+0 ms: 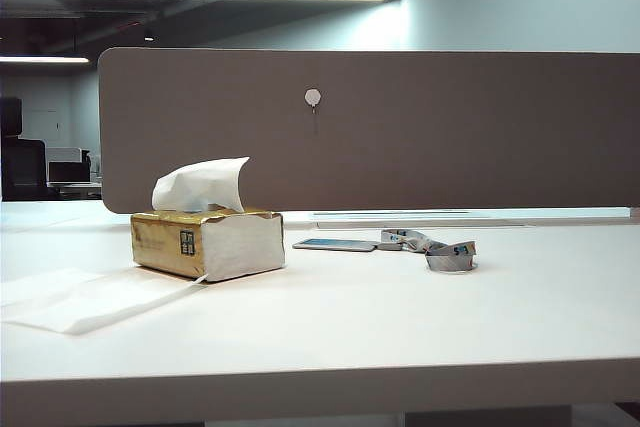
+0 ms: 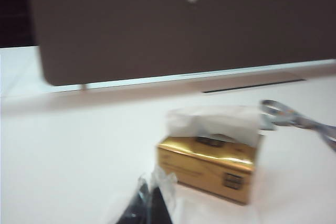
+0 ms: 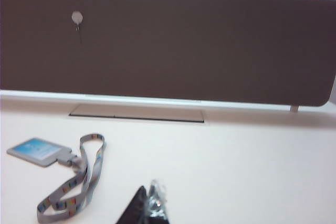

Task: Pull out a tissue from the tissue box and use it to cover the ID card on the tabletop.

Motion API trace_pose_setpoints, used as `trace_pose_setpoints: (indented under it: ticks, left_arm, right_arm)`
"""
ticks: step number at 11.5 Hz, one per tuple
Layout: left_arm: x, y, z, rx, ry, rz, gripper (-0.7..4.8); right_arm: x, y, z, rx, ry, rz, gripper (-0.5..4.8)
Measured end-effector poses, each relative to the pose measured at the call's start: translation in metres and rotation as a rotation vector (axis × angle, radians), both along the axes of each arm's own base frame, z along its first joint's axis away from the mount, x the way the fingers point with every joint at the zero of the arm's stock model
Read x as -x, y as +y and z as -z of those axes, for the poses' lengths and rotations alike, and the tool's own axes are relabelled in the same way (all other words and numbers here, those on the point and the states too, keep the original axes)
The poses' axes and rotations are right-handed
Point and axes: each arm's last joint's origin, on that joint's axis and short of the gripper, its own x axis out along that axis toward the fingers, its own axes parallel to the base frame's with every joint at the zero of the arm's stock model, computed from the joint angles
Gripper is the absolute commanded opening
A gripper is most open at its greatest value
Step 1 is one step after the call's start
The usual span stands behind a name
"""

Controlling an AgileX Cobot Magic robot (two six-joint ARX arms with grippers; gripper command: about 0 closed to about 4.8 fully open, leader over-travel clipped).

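My left claw [image 2: 149, 203], closed, hangs nearer the box [image 1: 207, 242] with its tissue [image 1: 200, 185] poking up ahead, while my right claw [image 3: 149, 205], pinched together, faces the card [image 3: 35, 151] on the tabletop [image 1: 400, 317].

The ID card [image 3: 35, 151] is seen lying flat on the tabletop [image 3: 236, 166], clipped to a lanyard [image 3: 73, 187]; the closed right gripper [image 3: 147, 208] is seen nearby.
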Motion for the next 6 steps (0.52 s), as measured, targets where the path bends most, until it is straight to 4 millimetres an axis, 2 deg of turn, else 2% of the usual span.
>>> trace_pose_setpoints:
  ticks: [1,2,4,5,6]
  left_arm:
    - [0.001,-0.002,0.000,-0.006,-0.001,0.057,-0.06]
    - [0.002,-0.004,-0.001,-0.015,-0.014,0.137,-0.06]
    - [0.002,-0.004,-0.001,-0.014,-0.015,0.137,-0.06]
    - [0.002,-0.004,-0.001,-0.014,-0.015,0.137,-0.05]
    - [0.002,-0.004,-0.004,0.023,-0.031,0.141,-0.06]
  right_arm:
    - [0.000,0.000,-0.001,-0.001,-0.014,0.000,-0.05]
    - [0.006,0.001,-0.024,0.011,-0.077,-0.053,-0.05]
    - [0.009,0.002,-0.036,0.017,-0.101,-0.071,-0.05]
    - [0.010,0.002,-0.047,0.031,-0.085,-0.081,-0.05]
    - [-0.027,0.019,-0.133,0.180,0.055,-0.484,-0.05]
